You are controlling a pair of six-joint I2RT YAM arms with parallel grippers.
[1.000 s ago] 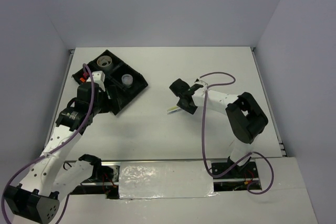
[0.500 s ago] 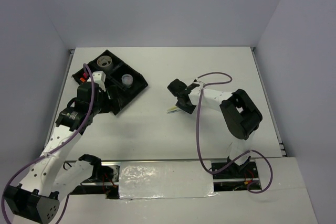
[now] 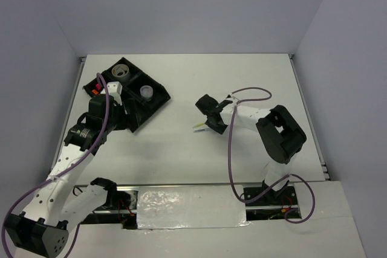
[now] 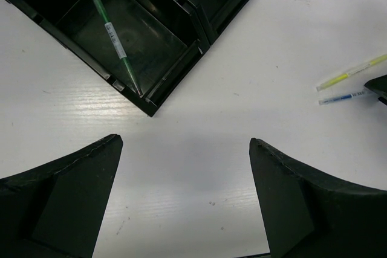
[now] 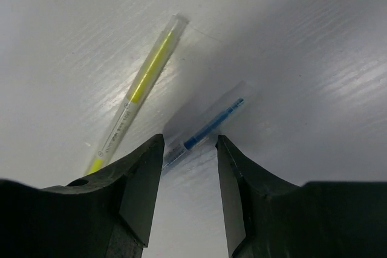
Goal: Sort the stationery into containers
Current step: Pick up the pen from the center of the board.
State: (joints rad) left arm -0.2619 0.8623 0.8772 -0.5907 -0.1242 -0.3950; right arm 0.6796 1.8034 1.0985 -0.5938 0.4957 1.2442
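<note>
The black tray [image 3: 158, 102] sits at the far left. It holds a greyish tape roll [image 3: 120, 72], a clear roll [image 3: 146, 92] and an orange-capped highlighter [image 3: 93, 89], partly hidden by my left arm. In the left wrist view a green pen [image 4: 115, 43] lies in the tray's [image 4: 151, 106] near compartment. My left gripper [image 4: 186, 143] is open and empty, high above the table near the tray's corner. A yellow pen [image 5: 142, 89] and a blue pen [image 5: 205, 126] lie on the table. My right gripper [image 5: 190, 140] is open, low, with its fingertips either side of the blue pen's end.
In the top view the two pens [image 3: 198, 127] lie mid-table beside my right gripper [image 3: 208, 114]. They also show at the right edge of the left wrist view [image 4: 351, 74]. Grey walls close off the table at the back and sides.
My right arm has shifted slightly, the gripper staying low over the pens. My left arm has not moved.
</note>
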